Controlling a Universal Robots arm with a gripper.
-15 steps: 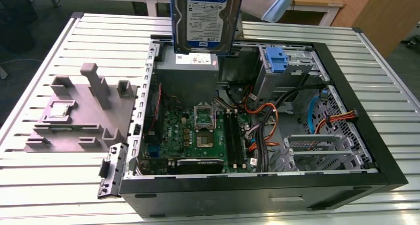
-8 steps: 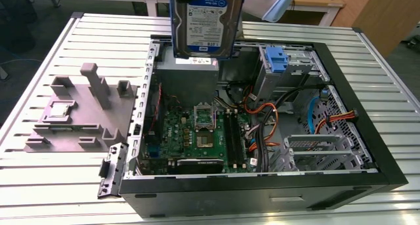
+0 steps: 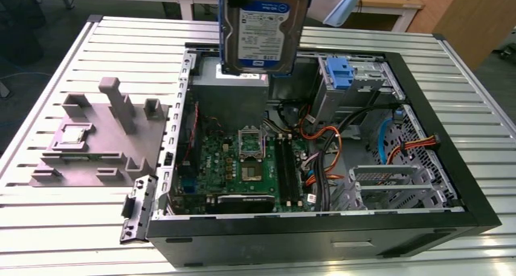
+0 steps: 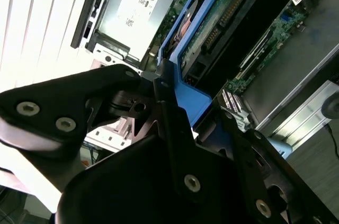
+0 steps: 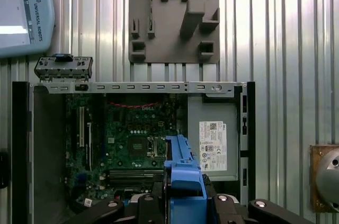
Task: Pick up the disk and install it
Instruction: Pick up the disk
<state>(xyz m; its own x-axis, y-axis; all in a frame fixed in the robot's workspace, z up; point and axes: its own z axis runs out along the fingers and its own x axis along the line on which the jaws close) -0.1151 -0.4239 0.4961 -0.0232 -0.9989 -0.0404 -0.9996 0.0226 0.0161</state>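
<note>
While the slatted table [image 3: 64, 227] carries the open computer case [image 3: 322, 240], the disk [image 3: 262, 28] hangs clear above the case's far wall, long axis vertical, label toward the exterior camera. The gripper [image 5: 185, 205] fingers clamp its blue carrier [image 4: 197, 98].

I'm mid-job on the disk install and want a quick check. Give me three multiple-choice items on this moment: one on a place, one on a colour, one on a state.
1. Where is the disk relative to the open computer case?
A) in the air above it
B) seated inside it
C) lying beside it

2. What colour is the disk's carrier?
A) red
B) blue
C) yellow

3. The pincer is:
A) open and empty
B) shut on nothing
C) shut on the disk

Answers:
1 A: the exterior view shows it hanging over the case.
2 B: blue plastic frames it in both wrist views.
3 C: the carrier sits clamped in it in both wrist views.
</note>
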